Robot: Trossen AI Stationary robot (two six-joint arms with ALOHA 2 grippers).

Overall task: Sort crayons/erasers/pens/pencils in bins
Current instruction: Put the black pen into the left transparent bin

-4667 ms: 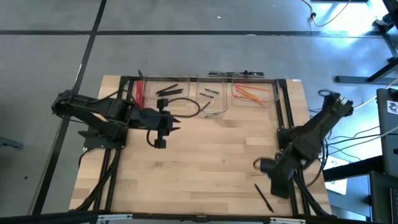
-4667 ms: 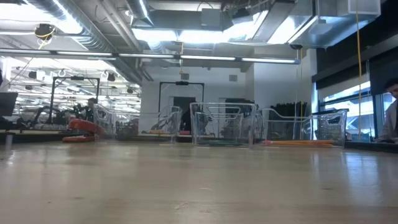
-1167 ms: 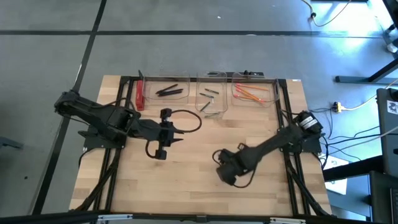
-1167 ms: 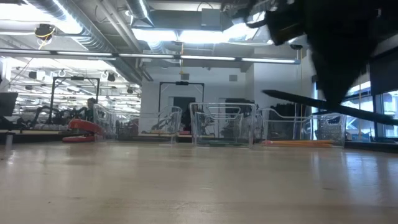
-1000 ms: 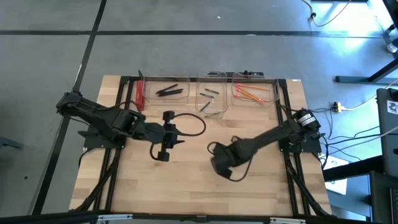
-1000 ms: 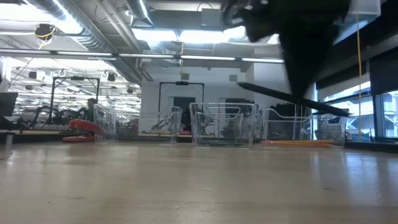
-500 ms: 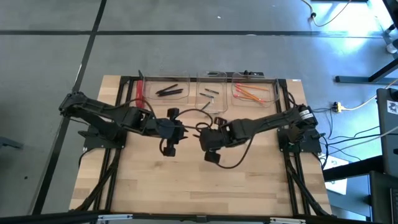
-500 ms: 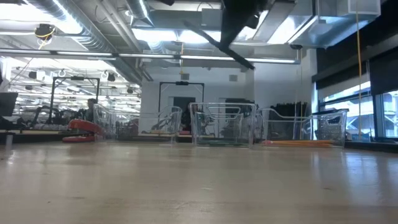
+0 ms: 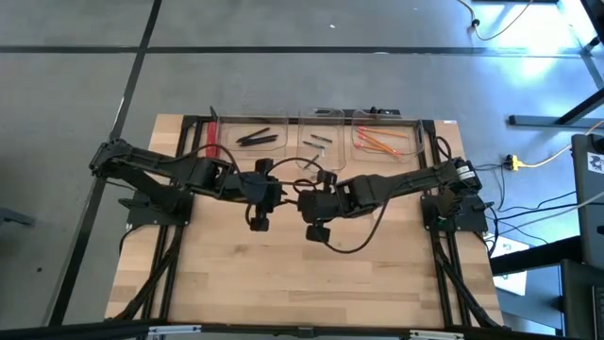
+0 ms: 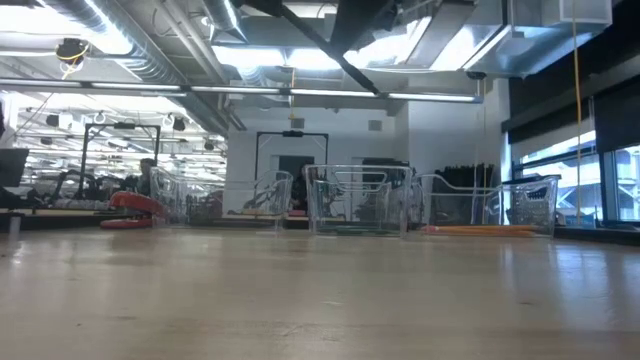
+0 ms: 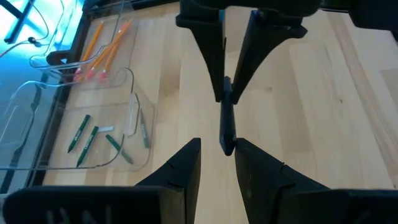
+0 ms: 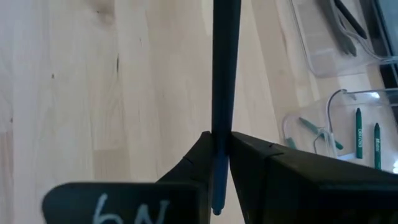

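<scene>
Mid-bench, the right pincer point(image 12: 219, 149) was clamped tight on a black pen point(image 12: 224, 74), carrying it in the air above the wood. Facing it, the left pincer point(image 11: 216, 154) stood open, fingers either side of the pen's free end, not touching. Behind them, three clear bins point(image 9: 321, 142) lined the bench's point(image 9: 283, 274) far edge.

Light wooden surface point(image 9: 283, 283), planked. Three clear bins point(image 9: 319, 142) in a row along the far edge. Red bar point(image 9: 213, 142) just beside the left bin.

Black pen point(image 12: 224, 74), green crayons point(image 11: 83, 132), orange pencils point(image 9: 377, 142), pale wood table point(image 9: 283, 283).
</scene>
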